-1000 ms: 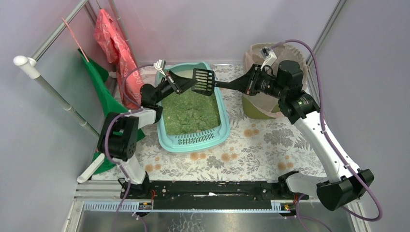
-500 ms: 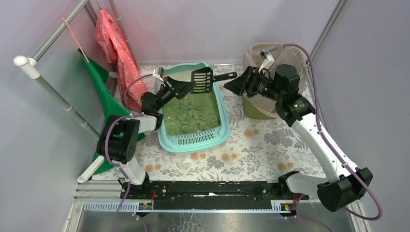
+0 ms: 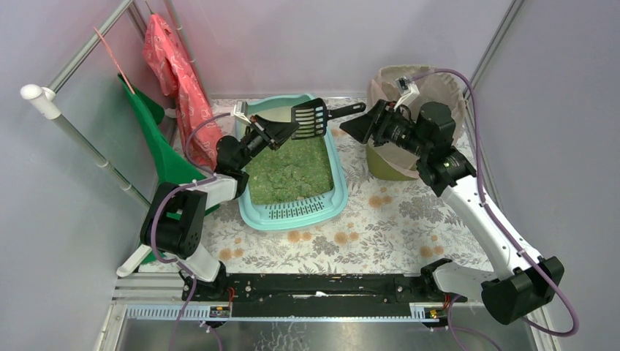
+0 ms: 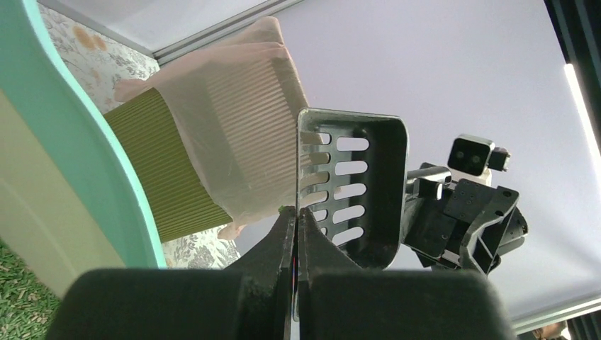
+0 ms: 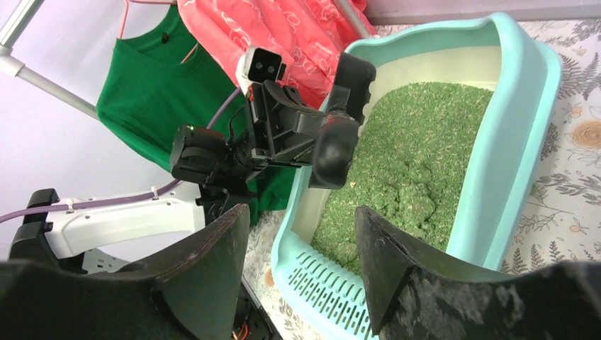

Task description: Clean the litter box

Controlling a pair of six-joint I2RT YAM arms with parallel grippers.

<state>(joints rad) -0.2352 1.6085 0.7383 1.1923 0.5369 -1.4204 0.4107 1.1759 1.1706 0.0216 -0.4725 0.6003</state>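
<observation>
The litter box [image 3: 338, 191] is a pale turquoise tray filled with green granules [image 3: 289, 172]. Over its far end hangs a black slotted scoop [image 3: 309, 121], handle pointing right. My left gripper [image 3: 292, 129] is shut on the scoop's edge; in the left wrist view the jaws [image 4: 298, 212] pinch the thin wall of the scoop [image 4: 354, 191]. My right gripper [image 3: 348, 127] stands open just right of the handle tip, touching nothing. In the right wrist view, the right gripper [image 5: 301, 212] frames the scoop [image 5: 332, 152] and the litter box [image 5: 524, 106] beyond.
A round olive bin [image 3: 387, 164] lined with a beige bag stands right of the tray, under my right arm. A green garment [image 3: 157, 139] and a red one [image 3: 175, 66] hang from the rack at left. A floral cover [image 3: 395, 219] lies on the table.
My right gripper has let go of the scoop handle and opened. The left gripper keeps the scoop.
</observation>
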